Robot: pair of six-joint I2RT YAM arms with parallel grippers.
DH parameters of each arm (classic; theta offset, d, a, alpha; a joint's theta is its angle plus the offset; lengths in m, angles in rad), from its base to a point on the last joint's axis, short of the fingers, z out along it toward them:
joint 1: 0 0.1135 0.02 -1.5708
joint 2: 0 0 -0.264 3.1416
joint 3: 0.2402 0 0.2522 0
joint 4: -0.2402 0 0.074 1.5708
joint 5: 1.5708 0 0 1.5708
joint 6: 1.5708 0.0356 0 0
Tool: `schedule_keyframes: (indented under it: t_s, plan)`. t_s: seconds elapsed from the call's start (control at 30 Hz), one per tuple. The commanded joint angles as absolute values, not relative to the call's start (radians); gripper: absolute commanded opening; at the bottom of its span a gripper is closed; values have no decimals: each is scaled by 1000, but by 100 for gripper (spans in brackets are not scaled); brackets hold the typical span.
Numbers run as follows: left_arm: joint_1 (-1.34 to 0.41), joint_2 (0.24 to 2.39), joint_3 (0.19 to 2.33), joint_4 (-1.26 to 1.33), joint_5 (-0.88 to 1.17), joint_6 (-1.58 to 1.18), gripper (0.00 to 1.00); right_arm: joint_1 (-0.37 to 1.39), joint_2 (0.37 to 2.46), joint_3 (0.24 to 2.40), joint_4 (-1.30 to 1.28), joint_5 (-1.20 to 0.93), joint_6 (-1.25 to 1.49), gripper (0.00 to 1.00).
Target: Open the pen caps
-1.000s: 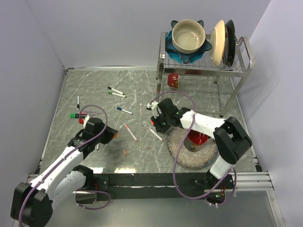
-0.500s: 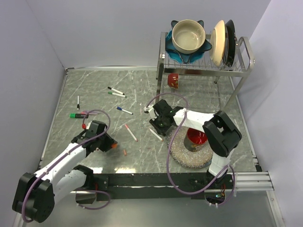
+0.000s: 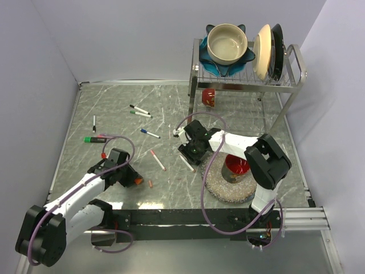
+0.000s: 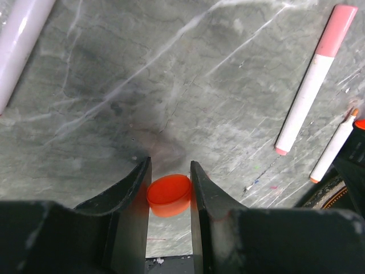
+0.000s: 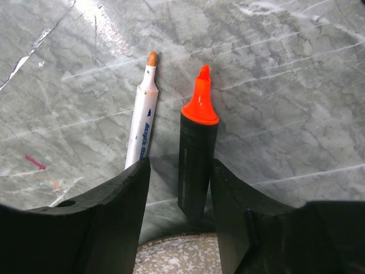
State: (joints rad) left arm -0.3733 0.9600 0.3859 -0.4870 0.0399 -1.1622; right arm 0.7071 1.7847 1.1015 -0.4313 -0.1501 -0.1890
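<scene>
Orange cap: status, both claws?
Left claw shut on orange cap. Right claw open around uncapped black highlighter. White marker lies beside it.

Dish rack (image 3: pixel 245 80) blocks the table's (image 3: pixel 114 97) far right corner; speckled mat (image 3: pixel 219 188) with red cup (image 3: pixel 236 167) fills near right. Loose markers (image 3: pixel 138 109) litter middle-left, wall (image 3: pixel 40 85) hems the left edge. Open lanes: far edge left of the rack, middle of near edge

Surface (image 3: pixel 114 108) grey, marbled, white veins; cap (image 4: pixel 169 195) orange; marker (image 5: pixel 195 160) black barrel, orange tip; second marker (image 5: pixel 142 128) white, blue print, orange tip; pen (image 4: pixel 308 97) white, pink cap (image 4: pixel 337 25); mat (image 3: pixel 214 182) speckled grey.
</scene>
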Motion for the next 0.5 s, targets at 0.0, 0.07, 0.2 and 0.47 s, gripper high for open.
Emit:
schedule_keyframes:
  t_s: [0.0, 0.07, 0.2, 0.47]
  plan:
    - [-371, 950, 371, -477, 72, -1135, 27, 713, 1710, 1143, -440, -163, -222, 58]
    - [-371, 939, 379, -494, 69, -1134, 27, 712, 1691, 1140, -445, -181, -236, 64]
    - [-371, 908, 399, -526, 55, -1132, 30, 712, 1658, 1132, -443, -195, -249, 68]
    - [-371, 890, 420, -548, 69, -1127, 38, 709, 1615, 1135, -482, -279, -316, 69]
